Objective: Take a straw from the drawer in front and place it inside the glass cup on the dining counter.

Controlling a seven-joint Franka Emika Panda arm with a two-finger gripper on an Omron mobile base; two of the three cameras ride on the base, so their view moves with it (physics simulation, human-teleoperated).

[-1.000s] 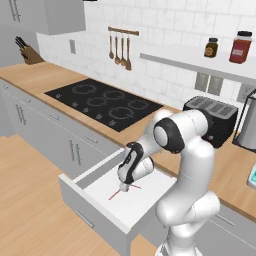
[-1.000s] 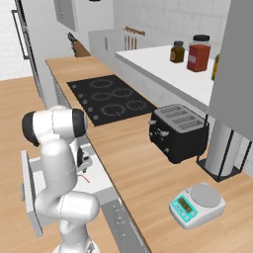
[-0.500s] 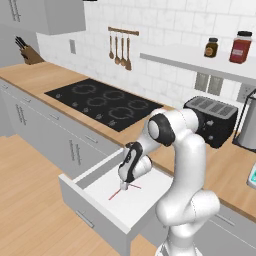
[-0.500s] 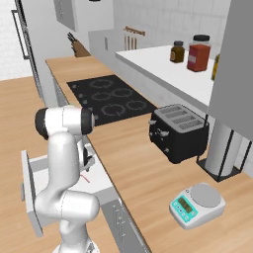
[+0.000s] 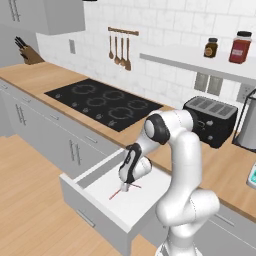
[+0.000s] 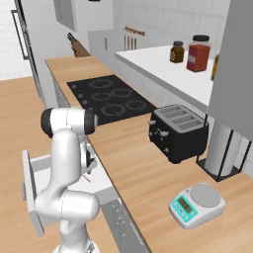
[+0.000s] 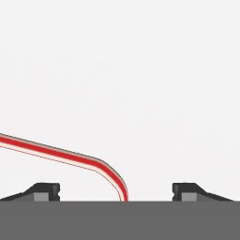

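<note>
**Open claw down over straw in drawer**

Left base view, left to right: drawer (image 5: 100,202) pulled out, white inside. Straw (image 5: 118,192) lies flat on the drawer floor, red-pink, angled. Gripper (image 5: 125,188) sits right over its middle, pointing down, close to the floor; contact can't be confirmed.

Hand view: straw (image 7: 70,158) runs in from the left edge, bends, then drops out of sight between the two fingertips (image 7: 44,191), roughly midway. Jaws stand wide apart, one tip each side, nothing clamped. Claw released.

Handling, judged: straw looks very light and thin, likely hollow plastic, smooth, easy to roll or slip away on the bare floor. It has a bend, so it is not fully straight. Soft enough to crush under a hard squeeze. Best grip: close across the shaft near the bend where it already sits centred, gentle force, tips low against the floor.
</note>
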